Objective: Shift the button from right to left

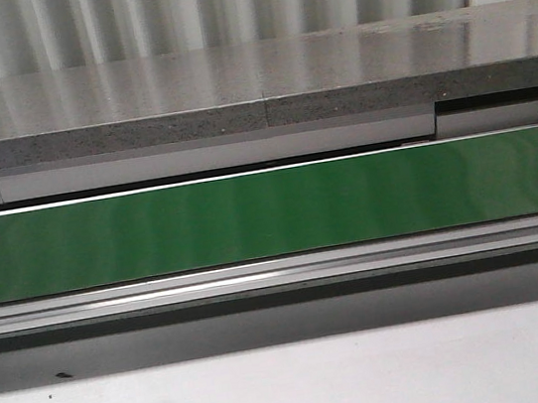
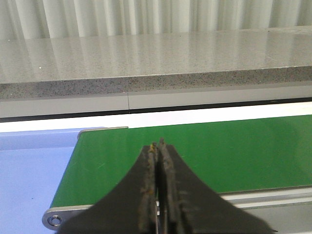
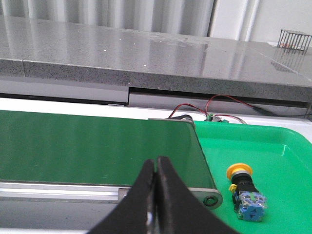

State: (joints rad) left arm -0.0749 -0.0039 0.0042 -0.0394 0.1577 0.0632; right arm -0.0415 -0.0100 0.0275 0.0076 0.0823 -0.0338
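Observation:
The button (image 3: 245,190) lies on its side in the bright green tray (image 3: 278,146), with its yellow cap toward the back and its blue-grey block toward the front. It shows only in the right wrist view. My right gripper (image 3: 156,160) is shut and empty, above the near edge of the green belt (image 3: 92,146), to the left of the button and apart from it. My left gripper (image 2: 158,144) is shut and empty above the other end of the belt (image 2: 219,151). Neither gripper shows in the front view.
The green conveyor belt (image 1: 270,211) runs across the front view, with an aluminium rail (image 1: 279,275) along its near side. A grey stone ledge (image 1: 253,88) runs behind it. A blue tray (image 2: 29,170) sits past the belt's left end. Red wires (image 3: 214,105) lie behind the green tray.

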